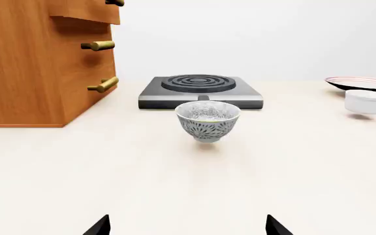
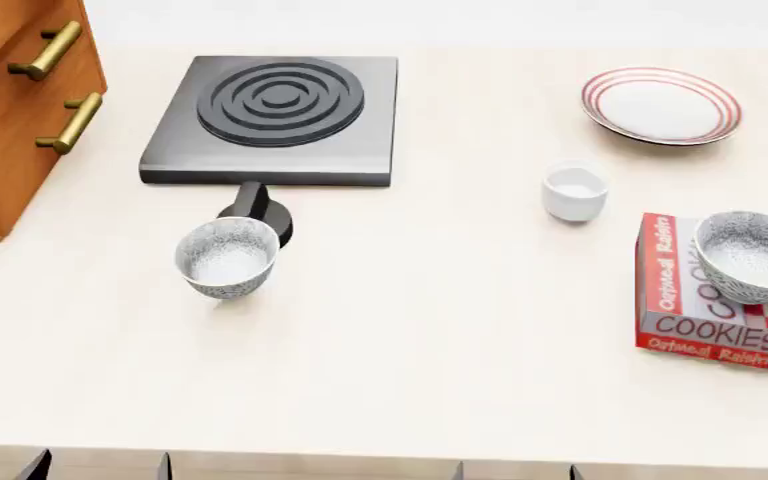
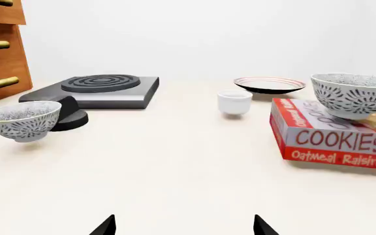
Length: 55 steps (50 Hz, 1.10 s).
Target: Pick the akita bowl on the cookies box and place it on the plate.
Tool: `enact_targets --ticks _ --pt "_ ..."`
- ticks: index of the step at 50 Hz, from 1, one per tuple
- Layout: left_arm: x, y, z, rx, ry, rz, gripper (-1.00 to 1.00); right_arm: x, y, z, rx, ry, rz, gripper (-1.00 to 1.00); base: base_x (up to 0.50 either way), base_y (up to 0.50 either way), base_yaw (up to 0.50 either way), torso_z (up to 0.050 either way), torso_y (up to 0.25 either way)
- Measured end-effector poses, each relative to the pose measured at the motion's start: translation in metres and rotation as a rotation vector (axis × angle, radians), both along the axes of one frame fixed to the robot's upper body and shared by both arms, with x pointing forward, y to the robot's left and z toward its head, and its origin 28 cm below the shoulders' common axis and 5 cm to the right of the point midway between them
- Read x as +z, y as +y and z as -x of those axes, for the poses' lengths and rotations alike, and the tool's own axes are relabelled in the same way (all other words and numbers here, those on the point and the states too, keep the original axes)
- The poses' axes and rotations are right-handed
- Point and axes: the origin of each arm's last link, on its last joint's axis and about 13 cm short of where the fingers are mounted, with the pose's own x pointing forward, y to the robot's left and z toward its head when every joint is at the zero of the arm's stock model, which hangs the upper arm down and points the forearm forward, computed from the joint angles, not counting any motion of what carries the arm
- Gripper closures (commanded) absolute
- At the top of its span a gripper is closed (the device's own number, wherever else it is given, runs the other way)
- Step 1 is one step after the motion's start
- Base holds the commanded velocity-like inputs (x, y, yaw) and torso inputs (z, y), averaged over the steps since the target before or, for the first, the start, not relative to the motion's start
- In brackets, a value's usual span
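Observation:
The akita bowl (image 2: 754,257) (image 3: 354,95), speckled grey and white, stands upright on the red and white cookies box (image 2: 711,325) (image 3: 335,142) at the table's right side. The plate (image 2: 660,105) (image 3: 270,84) (image 1: 364,83), white with red rings, lies at the far right, beyond the box. A second bowl of the same kind (image 2: 228,257) (image 1: 207,120) (image 3: 23,120) sits on the table left of centre. My left gripper (image 1: 188,227) and right gripper (image 3: 184,226) are both open and hold nothing, low near the table's front edge, well short of either bowl.
A small white cup (image 2: 575,192) (image 3: 234,103) stands between the plate and the box. A black stove burner (image 2: 277,120) (image 1: 201,90) with a round knob (image 2: 257,210) is at the back. A wooden drawer cabinet (image 2: 11,110) (image 1: 37,63) fills the far left.

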Motion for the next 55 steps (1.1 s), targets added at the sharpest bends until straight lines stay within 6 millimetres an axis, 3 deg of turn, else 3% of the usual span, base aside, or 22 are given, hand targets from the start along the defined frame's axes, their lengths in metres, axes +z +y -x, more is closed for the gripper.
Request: enact_targets --ticks 26,33,39,55 --pt "0.007 0.005 0.0 0.017 -0.025 0.035 -1.0 0.007 0.0 0.003 -0.007 -0.069 0.014 -1.0 0.05 0.0 0.0 0.0 0.0" --pt "0.049 0.018 -0.001 0.044 -0.135 0.077 -1.0 0.055 -0.011 0.006 -0.061 -0.222 0.024 -1.0 0.5 0.0 0.0 0.0 0.0" --pt "0.071 0.022 0.002 0.044 -0.201 0.087 -1.0 0.083 -0.015 0.012 -0.074 -0.323 0.028 -1.0 0.5 0.0 0.0 0.0 0.0" --pt "0.091 0.023 0.007 0.033 -0.268 0.091 -1.0 0.109 -0.018 0.023 -0.075 -0.434 0.041 -1.0 0.5 0.0 0.0 0.0 0.0"
